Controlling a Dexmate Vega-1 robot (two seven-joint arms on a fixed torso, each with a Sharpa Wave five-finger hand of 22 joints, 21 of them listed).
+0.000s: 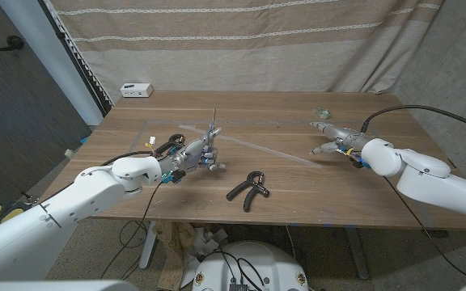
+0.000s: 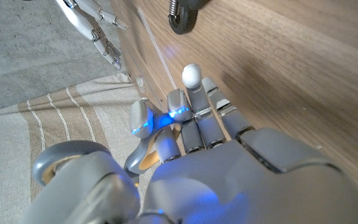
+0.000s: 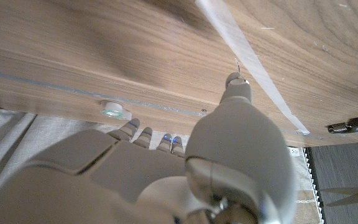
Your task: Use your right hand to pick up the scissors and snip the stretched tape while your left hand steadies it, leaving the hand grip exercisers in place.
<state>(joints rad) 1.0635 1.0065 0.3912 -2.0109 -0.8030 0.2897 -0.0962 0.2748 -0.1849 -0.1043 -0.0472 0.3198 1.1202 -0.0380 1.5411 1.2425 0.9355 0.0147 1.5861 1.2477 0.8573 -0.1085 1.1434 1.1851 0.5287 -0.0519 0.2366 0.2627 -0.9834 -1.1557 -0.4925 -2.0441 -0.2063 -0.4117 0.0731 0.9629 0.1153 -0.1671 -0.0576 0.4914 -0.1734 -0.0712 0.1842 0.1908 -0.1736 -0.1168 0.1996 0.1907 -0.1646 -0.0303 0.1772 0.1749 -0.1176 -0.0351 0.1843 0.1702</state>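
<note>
Tape (image 1: 261,149) is lying in a clear strip across the table (image 1: 298,194), running from near the left hand (image 1: 201,155) toward the right hand (image 1: 336,141), and it appears uncut; the left hand is gripping the scissors (image 1: 213,121), their blades pointing up, so the cutting tool is sitting on the wrong side for the job; the right hand is holding nothing, fingers spread, hovering by the tape's far end; the hand grip exerciser (image 1: 248,187) is lying untouched near the front edge; pickup by the right hand and the snip are both remaining.
</note>
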